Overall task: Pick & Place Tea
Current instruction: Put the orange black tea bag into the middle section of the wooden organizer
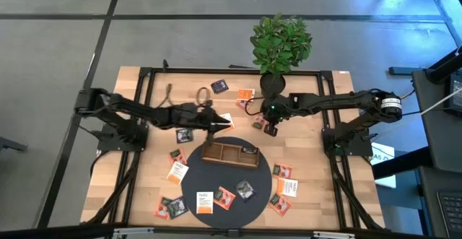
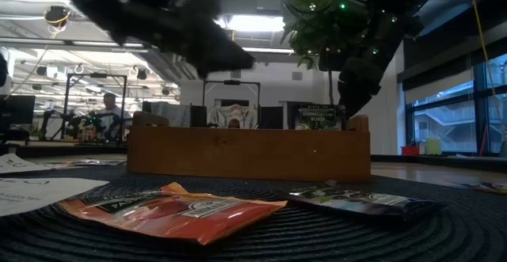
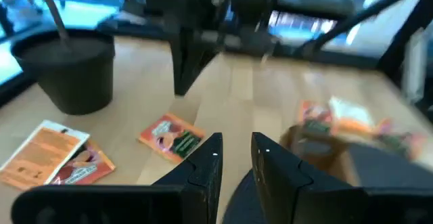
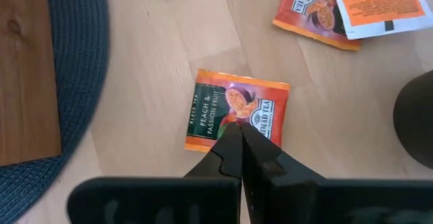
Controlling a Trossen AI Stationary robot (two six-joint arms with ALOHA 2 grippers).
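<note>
Left pincer (image 1: pixel 219 125) reaching inward from the left, arm stretched low, fingers (image 3: pixel 206 163) slightly parted, nothing between them. Right pincer (image 1: pixel 271 129) angled downward from the right, fingers pressed together.

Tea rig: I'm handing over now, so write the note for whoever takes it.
Right gripper: shut, empty, above the peach tea sachet on bare wood beside the mat.
Left gripper: slightly open, holding nothing visible, near the wooden tray.
Done: one sachet stands in the tray.
Left: many sachets lie scattered on the mat and the table.
</note>
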